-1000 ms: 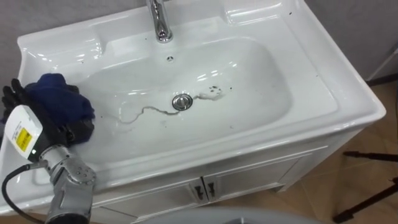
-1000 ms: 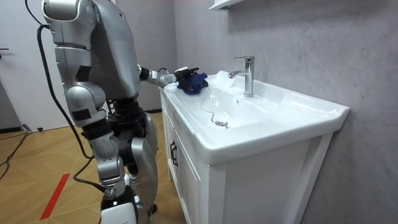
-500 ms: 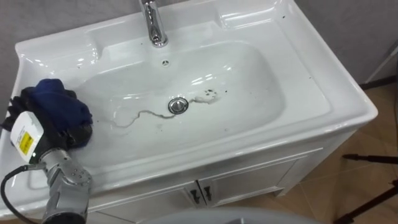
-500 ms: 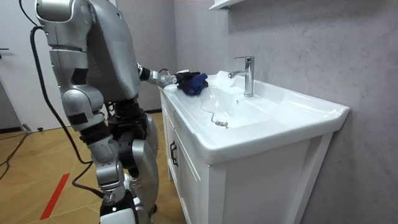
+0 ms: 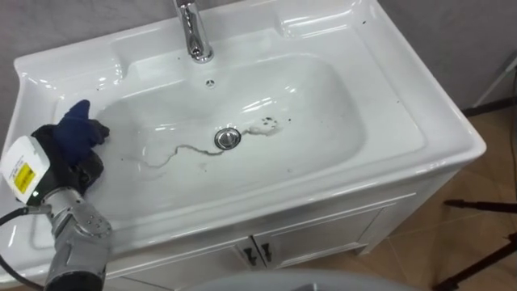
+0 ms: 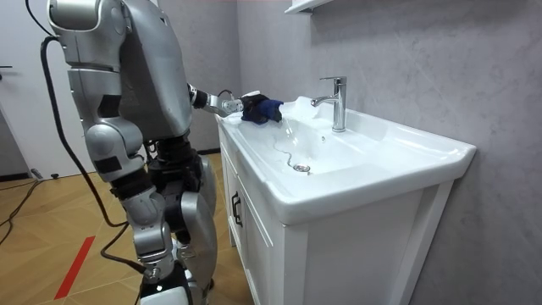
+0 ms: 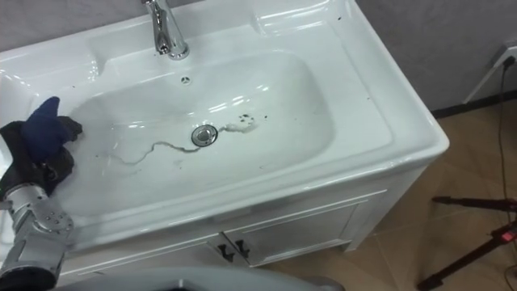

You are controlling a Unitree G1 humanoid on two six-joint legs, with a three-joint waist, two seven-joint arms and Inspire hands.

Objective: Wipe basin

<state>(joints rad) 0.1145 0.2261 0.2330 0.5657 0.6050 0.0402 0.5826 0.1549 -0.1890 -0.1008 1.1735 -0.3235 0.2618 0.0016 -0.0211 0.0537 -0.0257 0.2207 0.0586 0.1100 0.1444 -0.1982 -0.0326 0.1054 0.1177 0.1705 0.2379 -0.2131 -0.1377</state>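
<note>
We note the left hand (image 5: 71, 168) has drawn back toward the left rim of the basin (image 5: 56, 61); the blue cloth (image 5: 77, 129) it grips is now bunched smaller.

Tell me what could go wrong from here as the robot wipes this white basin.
The dark blue cloth is bunched in the left hand at the white ceramic basin's left edge, far from the grey streak beside the round metal drain; a short sweep may miss it. A wide sweep could knock the chrome tap.
</note>
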